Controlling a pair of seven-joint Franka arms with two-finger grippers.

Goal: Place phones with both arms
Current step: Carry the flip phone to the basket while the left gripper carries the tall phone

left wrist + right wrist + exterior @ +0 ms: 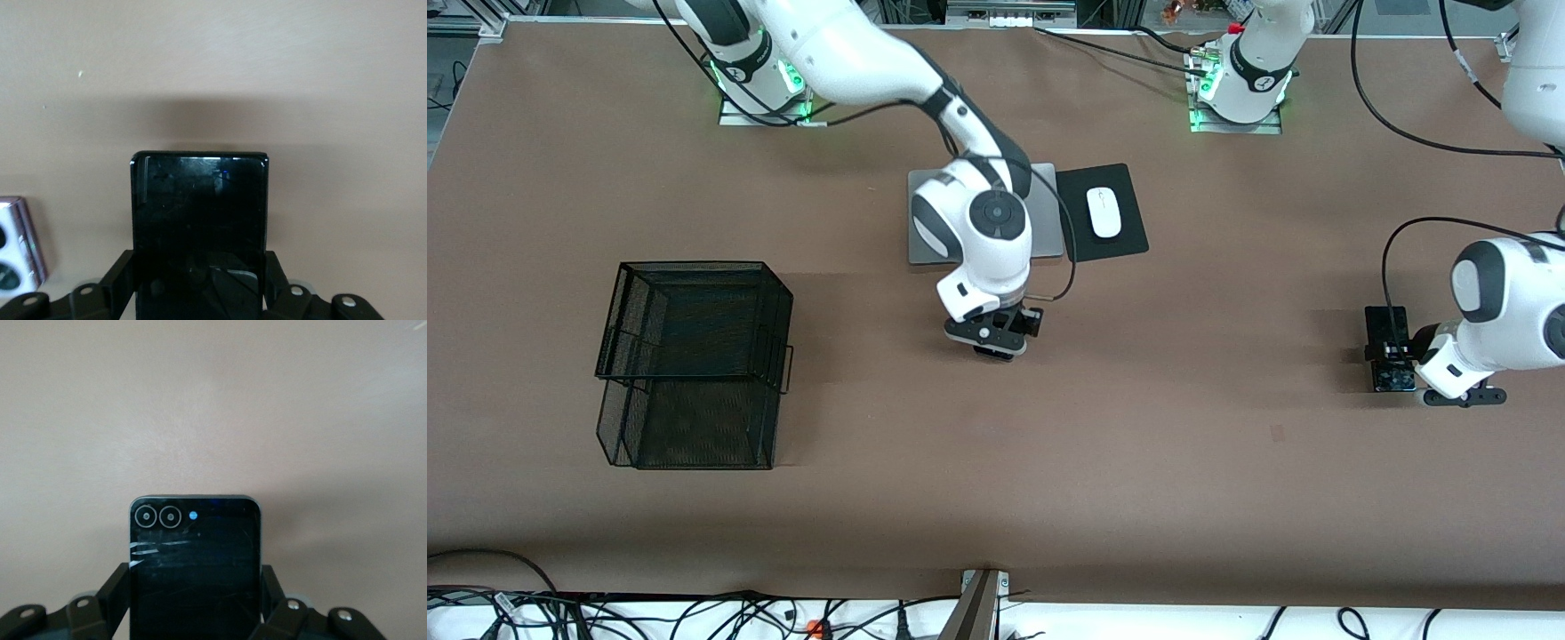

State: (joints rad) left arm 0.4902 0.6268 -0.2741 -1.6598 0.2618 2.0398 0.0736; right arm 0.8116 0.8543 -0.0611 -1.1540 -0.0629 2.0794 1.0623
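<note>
My right gripper point(1003, 345) is down at the table's middle, nearer the front camera than the laptop. It is shut on the small black flip phone point(193, 560), whose two ringed lenses and tiny blue light show; its fingers point(117, 590) press both sides. The front view hides most of that phone under the hand. Toward the left arm's end of the table, my left gripper point(1392, 352) is shut on the long slim black phone point(1387, 342), gripped across its width point(199, 207). A lavender-white phone point(17, 243) with black lenses lies beside it on the table.
A black wire basket point(694, 356) stands toward the right arm's end of the table. The grey laptop point(925, 240) lies partly under the right arm, with a white mouse point(1104, 212) on a black pad point(1125, 238) beside it. Cables run along the front edge.
</note>
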